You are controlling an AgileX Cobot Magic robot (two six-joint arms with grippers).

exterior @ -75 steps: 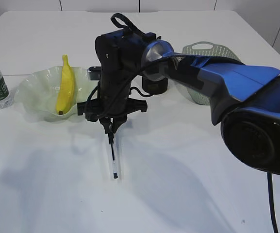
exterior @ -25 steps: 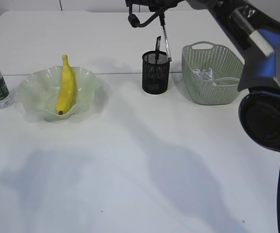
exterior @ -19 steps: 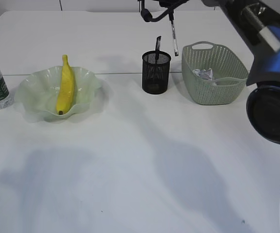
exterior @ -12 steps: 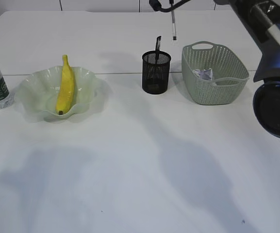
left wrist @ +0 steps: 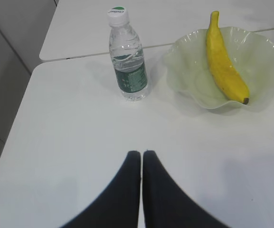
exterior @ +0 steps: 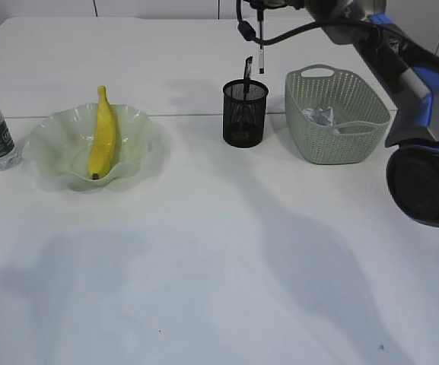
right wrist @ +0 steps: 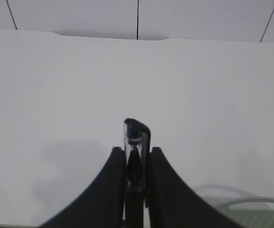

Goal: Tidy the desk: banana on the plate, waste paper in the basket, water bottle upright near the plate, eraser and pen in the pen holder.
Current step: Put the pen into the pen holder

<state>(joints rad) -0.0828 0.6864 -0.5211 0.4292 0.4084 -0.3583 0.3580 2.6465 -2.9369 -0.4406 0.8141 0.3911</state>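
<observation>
left gripper [left wrist: 142, 156] at lower centre, fingers pressed together, empty | curved yellow banana [exterior: 102, 141] in ruffled pale green plate [exterior: 132, 122], centre-left | black mesh pen holder [exterior: 245, 114] mid-frame | right gripper [right wrist: 137, 164] at top, clamped on clear-barrelled black pen [exterior: 261, 47], above holder

We are looking at what appears to be a robotics test room staged as an office desk: a large plain white desk [exterior: 204, 266] fills the exterior view, with bare white panelled walls behind it at twelve o'clock and grey flooring past its edge in the left wrist view. A blue-and-black robot arm [exterior: 409, 84] reaches in from three o'clock. The staged props are few: a black mesh pen holder [exterior: 244, 113] at centre, a sage-green basket [exterior: 336, 114] at two o'clock, a pale green plate [exterior: 67, 148] at ten o'clock.
</observation>
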